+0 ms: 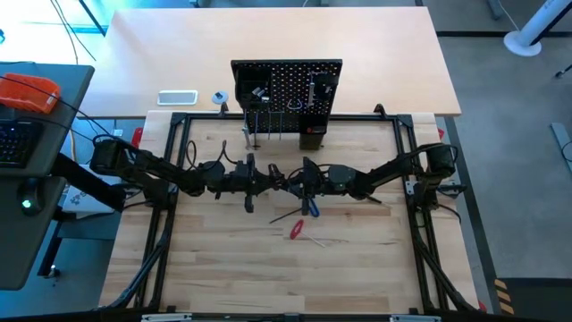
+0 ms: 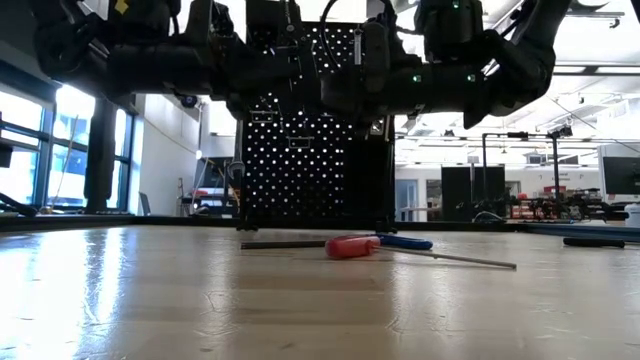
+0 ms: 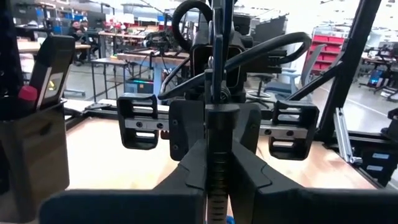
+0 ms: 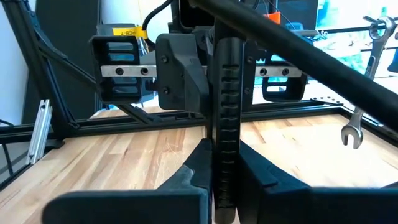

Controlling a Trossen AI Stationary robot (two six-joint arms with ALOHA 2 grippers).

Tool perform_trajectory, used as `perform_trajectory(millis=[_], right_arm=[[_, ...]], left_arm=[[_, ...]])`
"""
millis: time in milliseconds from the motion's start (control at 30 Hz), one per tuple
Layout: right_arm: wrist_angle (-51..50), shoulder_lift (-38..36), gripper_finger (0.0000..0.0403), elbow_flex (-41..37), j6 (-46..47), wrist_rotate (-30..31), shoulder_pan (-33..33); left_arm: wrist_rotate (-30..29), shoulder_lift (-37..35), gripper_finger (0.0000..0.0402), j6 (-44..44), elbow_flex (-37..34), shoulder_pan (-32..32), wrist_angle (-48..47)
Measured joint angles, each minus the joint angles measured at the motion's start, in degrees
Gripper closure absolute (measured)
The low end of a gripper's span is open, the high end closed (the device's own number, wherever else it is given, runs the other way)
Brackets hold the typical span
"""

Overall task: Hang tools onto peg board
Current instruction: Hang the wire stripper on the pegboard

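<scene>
Both jaws clamped on upright ribbed black tool (image 4: 225, 112), midair

A pale wooden table (image 1: 268, 36) stands on grey floor (image 1: 518, 134). To one side, a dark desk (image 1: 45, 116) carries a keyboard (image 1: 16, 143). Tall windows (image 2: 30, 150) admit daylight; ceiling lights glow overhead. Workbenches (image 3: 112, 56) and red shelving (image 3: 329, 46) fill the room behind.
</scene>
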Motion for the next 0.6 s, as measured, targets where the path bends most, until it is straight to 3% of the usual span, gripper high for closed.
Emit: perform_trajectory(millis=[200,333,600], right_arm=[[-0.3,0.0,0.0366,0.0,0.1,0.2,0.0],[-1.2,0.0,0.0345,0.0,0.4,3.8,0.1],[-4.9,0.0,0.0242,0.0,1.2,7.0,0.0]], left_arm=[[-0.8,0.0,0.0379,1.2,0.0,0.0,-0.7],[-2.1,0.0,0.0379,3.3,0.0,0.3,-0.8],[-1.5,0.0,0.0379,2.9,0.0,3.9,-0.9]])
